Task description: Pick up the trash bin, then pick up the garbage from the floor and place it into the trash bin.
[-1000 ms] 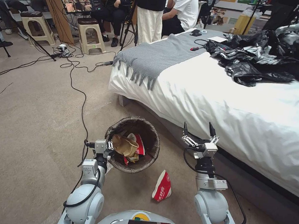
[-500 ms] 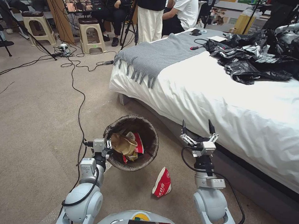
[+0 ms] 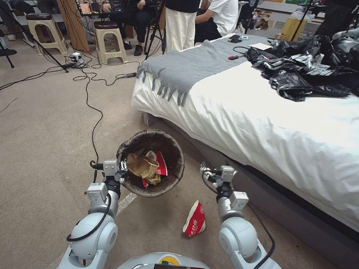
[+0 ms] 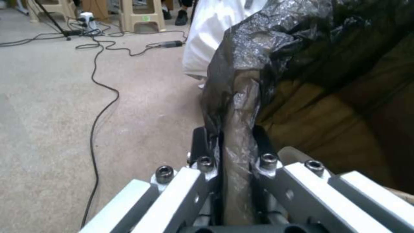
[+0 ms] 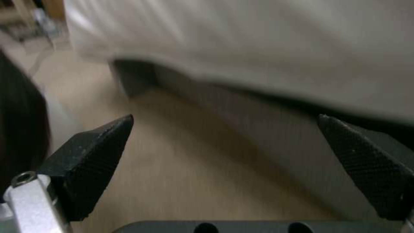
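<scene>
One wrapper (image 3: 194, 224) remains on the floor (image 3: 41, 139) beside the bin (image 3: 151, 162), which the left pincer (image 4: 226, 142) pinches by its rim, litter inside; right pincer (image 5: 224, 161) spread.

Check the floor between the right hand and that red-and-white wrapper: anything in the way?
No: in the head view, bare carpet separates the right hand from the wrapper. The trash bin stands off to the side.

Beige carpet floor (image 3: 32, 138): red-and-white wrapper (image 3: 194, 224) near, black cable (image 3: 90, 106) trailing far left, bed (image 3: 272, 130) right.
</scene>
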Available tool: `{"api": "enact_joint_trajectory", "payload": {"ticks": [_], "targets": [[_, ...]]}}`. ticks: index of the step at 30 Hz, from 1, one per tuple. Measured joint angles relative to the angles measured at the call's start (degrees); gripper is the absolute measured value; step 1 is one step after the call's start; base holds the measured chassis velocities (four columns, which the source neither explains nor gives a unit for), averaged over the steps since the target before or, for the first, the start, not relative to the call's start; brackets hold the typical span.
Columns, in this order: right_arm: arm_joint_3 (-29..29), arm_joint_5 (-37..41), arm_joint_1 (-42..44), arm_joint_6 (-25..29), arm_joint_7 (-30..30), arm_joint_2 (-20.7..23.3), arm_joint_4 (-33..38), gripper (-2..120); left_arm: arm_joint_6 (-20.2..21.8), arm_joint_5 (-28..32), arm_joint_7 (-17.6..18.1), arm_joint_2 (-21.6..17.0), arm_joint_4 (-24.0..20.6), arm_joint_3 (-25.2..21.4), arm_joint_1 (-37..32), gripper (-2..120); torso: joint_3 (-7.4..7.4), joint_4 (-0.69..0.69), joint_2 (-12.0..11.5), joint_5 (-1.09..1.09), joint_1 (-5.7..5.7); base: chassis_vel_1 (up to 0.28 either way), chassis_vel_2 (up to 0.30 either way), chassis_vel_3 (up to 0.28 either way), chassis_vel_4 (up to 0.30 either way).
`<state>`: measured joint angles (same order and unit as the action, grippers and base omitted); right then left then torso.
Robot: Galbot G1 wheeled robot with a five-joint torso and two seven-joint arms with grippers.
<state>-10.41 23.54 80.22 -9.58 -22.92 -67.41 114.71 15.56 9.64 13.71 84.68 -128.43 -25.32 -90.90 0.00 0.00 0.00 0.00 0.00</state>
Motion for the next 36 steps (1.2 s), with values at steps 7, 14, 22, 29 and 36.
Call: {"api": "enact_joint_trajectory", "payload": {"ticks": [7, 14, 22, 29, 36], "targets": [[4.8, 3.9, -0.5, -4.6, -0.1, 1.2, -7.2, 100, 0.0, -0.1, 0.0, 0.1, -0.1, 0.0, -0.2, 2, 0.00, -0.01, 0.0, 0.00, 0.00, 0.000, 0.000, 0.000, 0.000], [9.2, 6.5, -1.2, -7.9, -0.2, 1.1, -13.1, 100, -0.1, -0.8, -0.1, 0.3, 0.1, 0.6, -0.5, 2, 0.00, -0.01, 0.0, 0.00, 0.00, 0.000, 0.000, 0.000, 0.000], [11.5, 6.6, -1.8, -8.2, -0.1, -0.5, -18.5, 100, -0.3, -1.2, -0.1, 0.3, 0.3, 1.0, -0.9, 2, 0.00, 0.00, 0.0, 0.00, 0.00, 0.000, 0.000, 0.000, 0.000], [11.8, 5.7, -4.0, -7.7, 0.3, -2.8, -24.3, 100, -0.5, -2.0, -0.3, 0.4, 0.6, 1.4, -1.4, 2, -0.01, 0.02, 0.0, -0.03, 0.00, 0.000, 0.000, 0.000, 0.000], [11.6, 4.5, -5.7, -6.5, 0.8, -4.3, -29.5, 100, -0.5, -2.1, -0.3, 0.4, 0.7, 1.5, -1.4, 2, -0.01, 0.00, 0.0, -0.04, 0.00, 0.000, 0.000, 0.000, 0.000]]}}
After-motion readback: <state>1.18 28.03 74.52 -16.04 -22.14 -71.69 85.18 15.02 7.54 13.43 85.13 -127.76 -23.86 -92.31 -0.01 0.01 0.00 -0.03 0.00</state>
